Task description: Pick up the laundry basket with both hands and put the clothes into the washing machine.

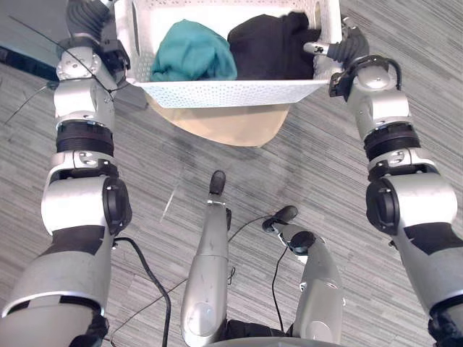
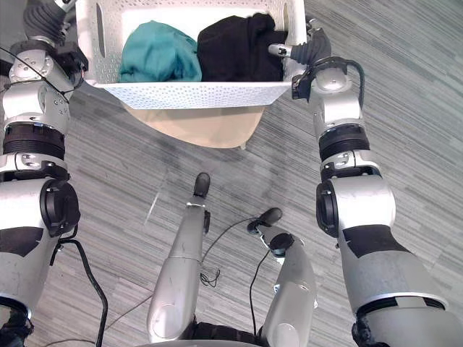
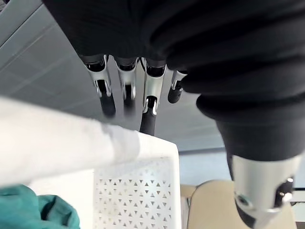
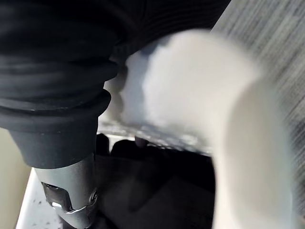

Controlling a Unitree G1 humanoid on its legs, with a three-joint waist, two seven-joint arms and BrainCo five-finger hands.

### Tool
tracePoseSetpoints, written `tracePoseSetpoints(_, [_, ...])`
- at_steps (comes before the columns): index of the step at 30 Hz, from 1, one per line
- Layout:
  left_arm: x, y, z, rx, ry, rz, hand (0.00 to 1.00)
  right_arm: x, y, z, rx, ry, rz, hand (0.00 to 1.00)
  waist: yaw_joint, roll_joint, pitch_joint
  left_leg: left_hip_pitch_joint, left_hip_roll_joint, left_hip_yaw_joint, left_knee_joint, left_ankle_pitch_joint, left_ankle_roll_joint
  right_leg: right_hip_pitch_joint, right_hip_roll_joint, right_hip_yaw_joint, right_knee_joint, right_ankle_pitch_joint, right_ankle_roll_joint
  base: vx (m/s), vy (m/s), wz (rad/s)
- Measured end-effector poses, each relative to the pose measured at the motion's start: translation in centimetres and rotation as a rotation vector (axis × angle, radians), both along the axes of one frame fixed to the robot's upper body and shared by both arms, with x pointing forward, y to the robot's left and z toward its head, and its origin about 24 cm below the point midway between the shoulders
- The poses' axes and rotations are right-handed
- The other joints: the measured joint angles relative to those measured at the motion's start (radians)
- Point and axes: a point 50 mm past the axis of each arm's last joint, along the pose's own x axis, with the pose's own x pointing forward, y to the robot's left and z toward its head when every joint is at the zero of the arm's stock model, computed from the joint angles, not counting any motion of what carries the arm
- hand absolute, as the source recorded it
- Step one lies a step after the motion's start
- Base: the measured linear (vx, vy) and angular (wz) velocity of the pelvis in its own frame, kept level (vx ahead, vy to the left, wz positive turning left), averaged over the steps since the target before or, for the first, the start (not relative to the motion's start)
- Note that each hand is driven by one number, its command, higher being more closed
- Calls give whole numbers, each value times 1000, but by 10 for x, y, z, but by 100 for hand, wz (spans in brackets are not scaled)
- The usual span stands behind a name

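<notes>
The white perforated laundry basket (image 1: 231, 92) sits at the top of the eye views, over a beige chair. Inside it a teal cloth (image 1: 194, 52) lies on the left and a black cloth (image 1: 271, 45) on the right. My left hand (image 1: 112, 52) is against the basket's left wall. In the left wrist view its fingers (image 3: 126, 76) run nearly straight down outside the rim (image 3: 95, 143). My right hand (image 1: 343, 47) is at the right wall, its thumb (image 1: 315, 48) hooked over the rim onto the black cloth (image 4: 157, 191); its fingers are hidden.
The beige chair (image 1: 224, 123) stands directly under the basket on grey striped flooring (image 1: 325, 159). Whether the basket rests on it or hangs just above it cannot be told.
</notes>
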Motion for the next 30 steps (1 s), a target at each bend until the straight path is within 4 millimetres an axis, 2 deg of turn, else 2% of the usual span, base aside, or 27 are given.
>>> tracePoseSetpoints(2, [0,-1,1,21,2,0,0,-2,-3,7,24,-19,13,0,-1,-6,1,0,13,18,-3,0,0,-14,9,14,-10,10,-4,13,-36,-27])
tracePoseSetpoints(6, [-10,13,19,47,-48,29,0,-4,1,20,19,-48,62,0,-24,-7,2,-5,23,28,-4,1,2,-29,15,23,-8,14,-9,21,-50,-14])
tracePoseSetpoints(8, [-16,18,30,60,-85,45,0,-6,2,24,8,-65,77,0,-24,-7,2,-5,31,32,-4,1,2,-30,25,24,-14,16,-12,30,-60,-9])
tracePoseSetpoints(12, [-20,24,35,70,-100,65,0,-9,14,32,-53,-102,121,0,-23,-8,2,-5,42,36,-5,1,2,-30,33,25,-19,18,-16,24,-41,-5])
tracePoseSetpoints(14, [-20,25,35,72,-99,67,0,-9,21,32,-74,-107,149,0,-19,-9,2,-5,50,38,-6,1,2,-30,45,26,-29,25,-16,17,-38,-10])
tracePoseSetpoints(24, [-26,37,33,95,-97,109,0,-8,28,27,-101,-87,167,0,-20,-20,3,15,60,46,0,1,2,-14,50,28,-31,29,-17,8,-16,-2])
tracePoseSetpoints(27, [-31,48,22,67,-106,131,0,-7,27,23,-96,-72,165,0,-21,-21,3,79,66,54,-8,0,4,45,55,30,-39,29,-17,18,-49,-1])
tracePoseSetpoints(30, [-40,62,5,57,-115,165,0,-13,26,30,-81,-130,182,0,-18,-28,-1,176,77,87,-35,-5,9,119,64,50,-62,28,-16,-2,-41,-14])
